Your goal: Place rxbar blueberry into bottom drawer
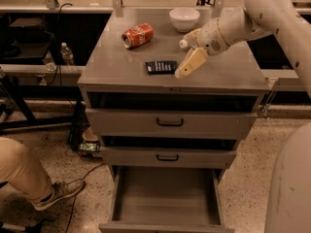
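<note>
Camera view: gripper [181, 72] beside rxbar blueberry [161, 67] near cabinet top's [116, 67] front edge.

Grey cabinet surface [116, 72] carrying four things.
A red soda can [137, 35] lies on its side at back left, a white bowl [184, 18] stands at the back, a white-capped bottle is by the gripper, and a dark snack bar [161, 67] lies flat near the front, with the gripper [183, 70] just right of it.
</note>
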